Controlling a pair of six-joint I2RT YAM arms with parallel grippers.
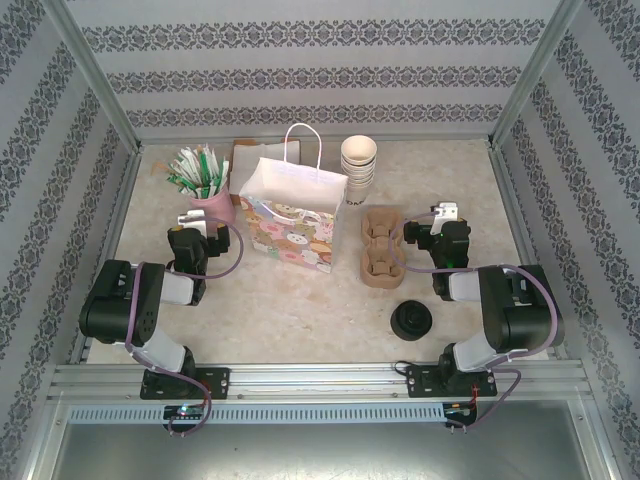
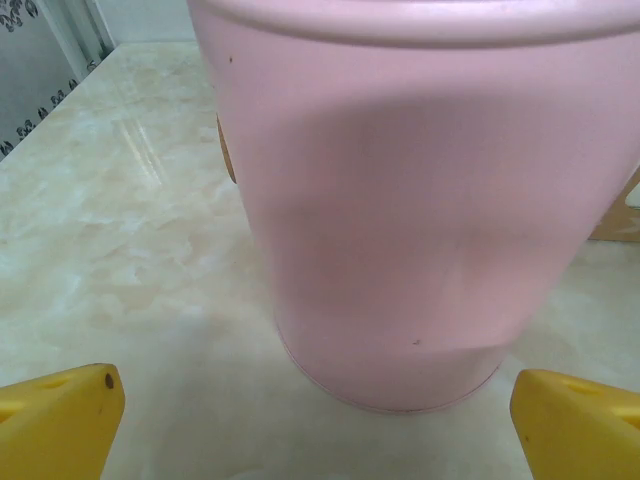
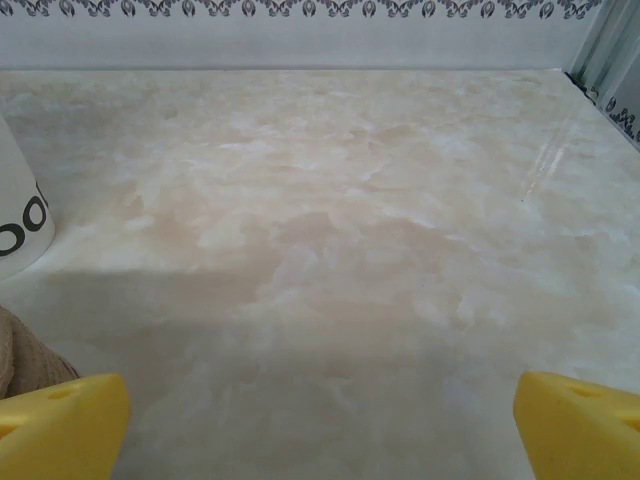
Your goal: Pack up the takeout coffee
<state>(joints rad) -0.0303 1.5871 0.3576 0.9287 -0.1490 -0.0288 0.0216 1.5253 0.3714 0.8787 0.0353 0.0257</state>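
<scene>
left fingers (image 2: pixel 60 420) spread before pink cup (image 2: pixel 400 200); right fingers (image 3: pixel 60 425) spread

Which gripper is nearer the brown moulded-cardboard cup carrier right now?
Right. The right gripper sits just right of the brown cardboard cup carrier; the left gripper is left of the patterned paper gift bag, facing the pink cup.

Table (image 1: pixel 300 300): cream, marble veining. Walls (image 1: pixel 320 60): white, with dark floral bands. Container (image 1: pixel 214 208): pink; sachets (image 1: pixel 200 170) green and white. Bag (image 1: pixel 290 215): white above, pastel print below, possibly cartoon animals. Cup stack (image 1: pixel 358 165): cream. Carrier (image 1: pixel 380 250): brown. Lids (image 1: pixel 412 320): black. Left fingertips (image 2: pixel 60 425): yellow.
</scene>
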